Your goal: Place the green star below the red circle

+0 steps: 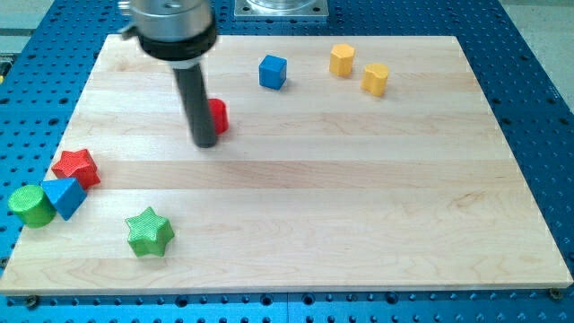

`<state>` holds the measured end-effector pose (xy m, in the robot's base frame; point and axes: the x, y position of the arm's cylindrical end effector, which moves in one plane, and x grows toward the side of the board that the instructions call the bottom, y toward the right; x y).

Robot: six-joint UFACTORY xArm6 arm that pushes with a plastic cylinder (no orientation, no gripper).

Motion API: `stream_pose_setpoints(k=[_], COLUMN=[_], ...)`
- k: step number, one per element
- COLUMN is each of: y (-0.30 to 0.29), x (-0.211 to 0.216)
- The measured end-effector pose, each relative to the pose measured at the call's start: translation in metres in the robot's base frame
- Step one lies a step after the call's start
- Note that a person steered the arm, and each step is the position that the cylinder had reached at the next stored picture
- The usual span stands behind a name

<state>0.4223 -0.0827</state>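
The green star (149, 232) lies near the view's bottom left of the wooden board (359, 197). The red circle (217, 116) sits in the upper left part of the board, mostly hidden behind my rod. My tip (205, 144) rests on the board right against the red circle's left side, far above and a little right of the green star.
A red star (75, 167), a blue triangle (65, 196) and a green cylinder (31, 205) cluster at the board's left edge. A blue cube (273, 72) and two yellow blocks (342, 59) (376, 79) lie near the view's top.
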Motion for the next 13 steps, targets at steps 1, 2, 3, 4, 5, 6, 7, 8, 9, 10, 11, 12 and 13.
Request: stream_pose_setpoints(k=[1, 2, 3, 4, 5, 6, 7, 8, 9, 10, 11, 12, 13], y=[-0.008, -0.09, -0.007, 0.045, 0.056, 0.001, -0.083, -0.077, -0.141, -0.116, -0.01, 0.026, -0.03], x=[0.003, -0.005, -0.018, 0.009, 0.106, 0.186, 0.168, 0.161, 0.195, 0.144, 0.095, 0.079, 0.111])
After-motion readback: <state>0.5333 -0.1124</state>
